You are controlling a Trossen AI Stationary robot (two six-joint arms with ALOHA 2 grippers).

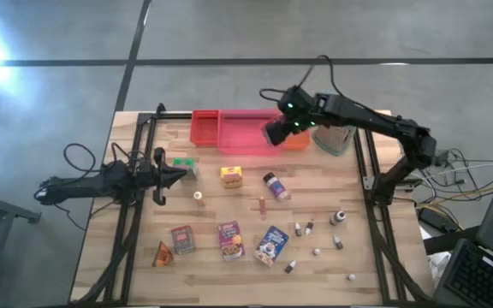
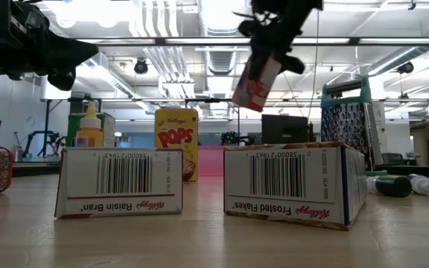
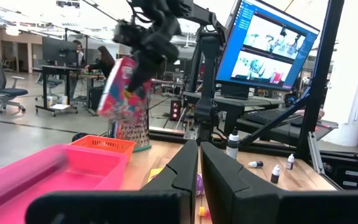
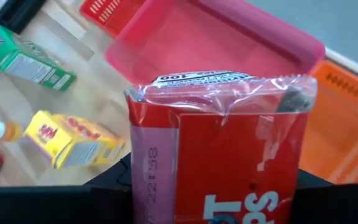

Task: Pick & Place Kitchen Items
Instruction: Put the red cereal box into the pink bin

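Readable from my cams: "Kellogg's Raisin Bran", upside down, on the left box (image 2: 119, 182), barcode digits above it. "Kellogg's Frosted Flakes", upside down, on the right box (image 2: 295, 182), also barcoded. "POPS" on the yellow box (image 2: 177, 141) behind. Red pouch (image 4: 219, 149) in my right gripper (image 4: 210, 186): "100", "22:58", partial "PS".

**Arm and Gripper Status**

Right arm: extended from the right side toward the far edge of the desk, raised well above it. Right gripper (image 1: 279, 130): jaws clamped on a load. Left arm: raised at the left side. Left gripper (image 1: 181, 174): jaws closed, empty.
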